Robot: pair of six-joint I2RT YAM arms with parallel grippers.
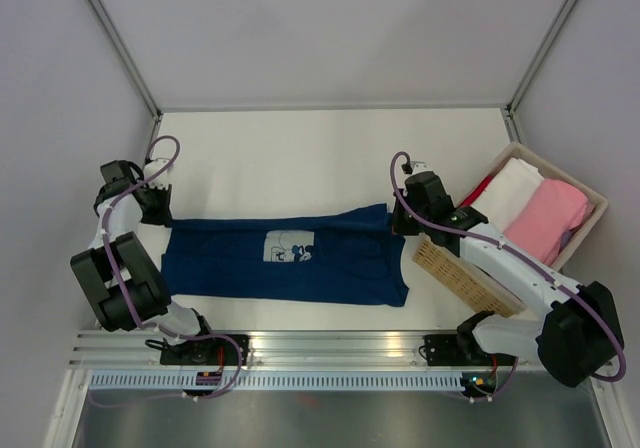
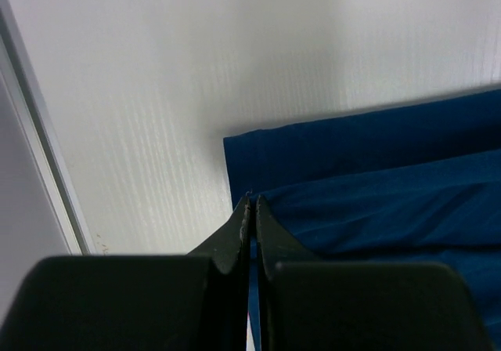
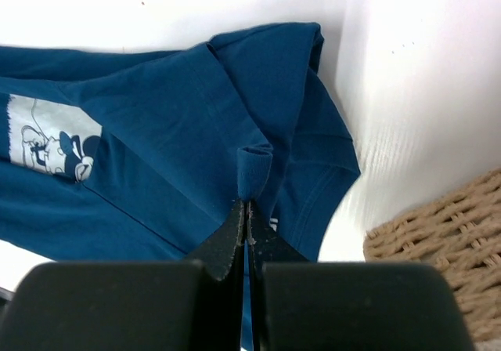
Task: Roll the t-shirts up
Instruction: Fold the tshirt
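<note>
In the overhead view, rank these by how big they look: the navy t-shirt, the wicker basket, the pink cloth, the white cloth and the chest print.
1. navy t-shirt
2. wicker basket
3. pink cloth and white cloth: look about alike, so not ranked
4. chest print

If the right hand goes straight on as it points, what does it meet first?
The navy t-shirt: the right hand is shut on a pinch of it, and more of the shirt lies just ahead, apparently.

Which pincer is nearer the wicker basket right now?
Right. The right pincer is shut on the navy shirt at the end beside the basket. The left pincer grips the shirt's opposite end, across the whole shirt from it.
</note>
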